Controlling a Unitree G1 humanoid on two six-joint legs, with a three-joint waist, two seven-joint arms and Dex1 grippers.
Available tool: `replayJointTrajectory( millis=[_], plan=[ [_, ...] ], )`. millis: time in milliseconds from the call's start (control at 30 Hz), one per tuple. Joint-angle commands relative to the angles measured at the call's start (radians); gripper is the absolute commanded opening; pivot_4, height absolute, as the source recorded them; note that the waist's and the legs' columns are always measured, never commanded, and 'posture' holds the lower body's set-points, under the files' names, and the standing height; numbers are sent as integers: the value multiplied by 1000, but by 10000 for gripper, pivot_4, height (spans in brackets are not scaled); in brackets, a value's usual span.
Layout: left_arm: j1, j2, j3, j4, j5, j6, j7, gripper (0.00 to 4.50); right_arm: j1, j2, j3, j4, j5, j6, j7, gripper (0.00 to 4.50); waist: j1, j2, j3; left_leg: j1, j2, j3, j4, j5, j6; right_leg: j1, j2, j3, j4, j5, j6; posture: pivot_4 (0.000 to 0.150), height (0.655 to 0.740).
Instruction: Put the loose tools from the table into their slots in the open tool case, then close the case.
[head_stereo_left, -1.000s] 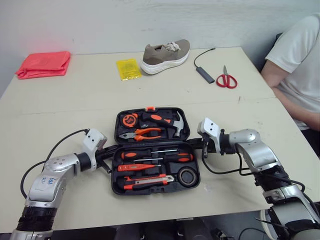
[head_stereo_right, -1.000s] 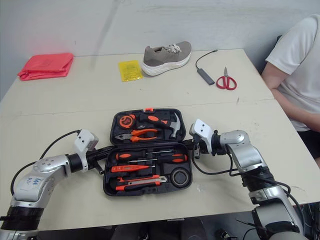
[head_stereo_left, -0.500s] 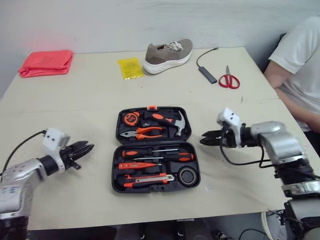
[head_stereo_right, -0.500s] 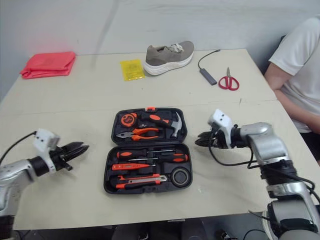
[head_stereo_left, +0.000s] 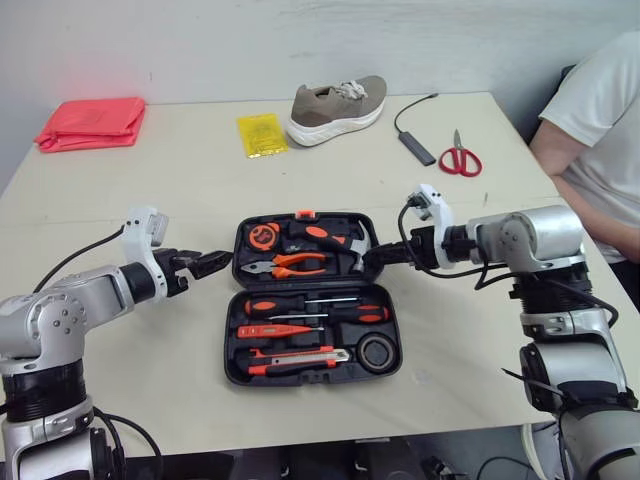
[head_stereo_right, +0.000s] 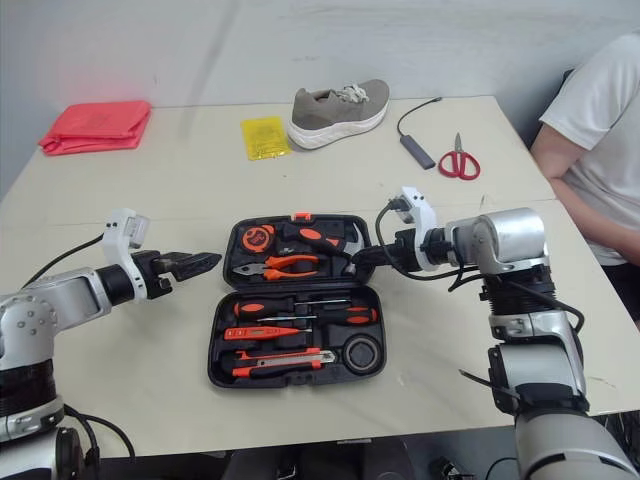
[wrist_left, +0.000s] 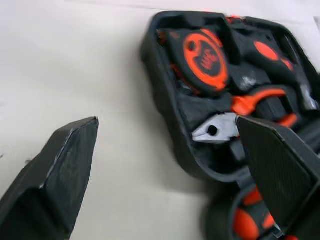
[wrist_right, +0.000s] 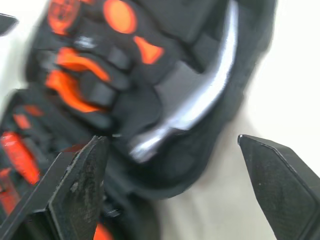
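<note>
both arms have swung in from the open table in the last half second. the left gripper (head_stereo_left: 215, 263) is now just beside the left edge of the far half of the black plastic tool case (head_stereo_left: 312, 287), the right gripper (head_stereo_left: 376, 257) at its right edge. both have their fingers spread wide and hold nothing. the case lies open by the near edge of the beige table (head_stereo_left: 180, 190), and its slots look filled, so closing seems in hand. next, both grippers must catch that far half and fold it over.

Both arms are back in from where they hung, wide of the case (head_stereo_left: 236, 245), a moment ago. The left gripper (head_stereo_left: 218, 262) now sits just beside its far half's left edge, and the right gripper (head_stereo_left: 372, 258) sits at the opposite edge, by the hammer (head_stereo_left: 355, 245).
</note>
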Motion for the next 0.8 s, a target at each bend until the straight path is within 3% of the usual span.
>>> replayJointTrajectory(
  millis=[33, 633, 767, 800],
  plan=[
    [-32, -11, -18, 12, 26, 5, 18, 44687, -43, -5, 19, 33, -11, -27, -13, 43234, 1, 0, 0, 0, 0, 0, 0, 0, 0, 0, 0, -2, 0, 0, 1, 1500, 7400],
    [-83, -65, -110, 68, 101, -8, 2, 44687, -44, -47, 24, 104, -18, 8, -39, 43234, 11, -1, -1, 0, -1, 0, 1, -2, -4, 0, -1, -6, 0, 1, 2, 1500, 7400],
    [-97, -79, -107, 79, 112, -3, 4, 45000, -33, -51, 24, 98, -6, 26, -42, 31275, 8, -1, -1, -1, -2, 0, 1, -2, -4, 0, -1, -6, 0, 1, 3, 1500, 7400],
    [-98, -80, -111, 81, 115, 1, 1, 45000, -28, -46, 24, 100, -7, 24, -47, 25861, 8, -1, -1, -1, -1, 0, 1, -2, -4, 0, -1, -6, 0, 1, 3, 1500, 7400]
  ],
)
